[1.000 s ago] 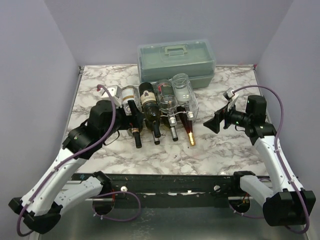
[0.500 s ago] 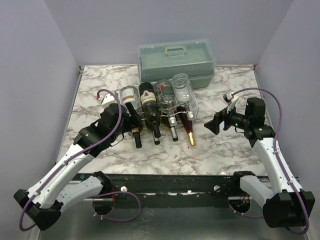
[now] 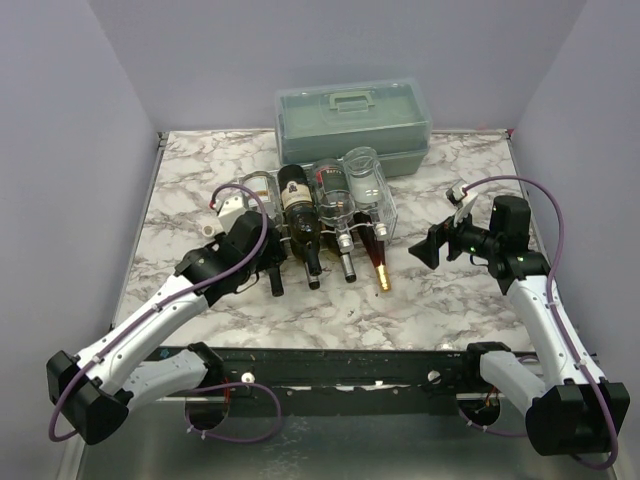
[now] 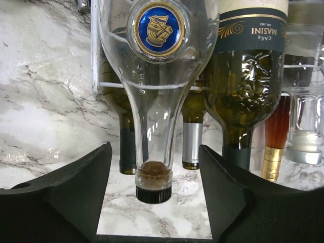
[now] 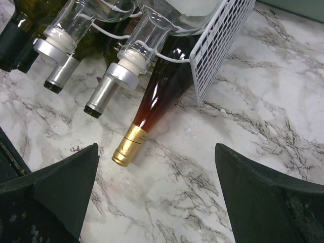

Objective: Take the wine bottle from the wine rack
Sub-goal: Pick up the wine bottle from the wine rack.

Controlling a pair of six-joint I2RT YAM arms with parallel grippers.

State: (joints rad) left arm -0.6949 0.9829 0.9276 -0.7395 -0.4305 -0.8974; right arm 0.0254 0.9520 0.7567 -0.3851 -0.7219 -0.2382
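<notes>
Left wrist only: clear wine bottle point(image 4: 157, 76) with a blue medallion, neck and dark cap between my left fingers point(image 4: 76, 187), which are spread with a gap each side, no contact. Bottle lies on the wine rack point(image 5: 217, 45), leftmost groove, top layer. All three views: amber bottle point(image 5: 157, 96), gold cap. My right fingers point(image 5: 61, 182) are spread wide, empty. Top and right wrist: one grey-green case point(image 3: 352, 120) behind the rack. One rack, bottles in two layers, count unclear.
</notes>
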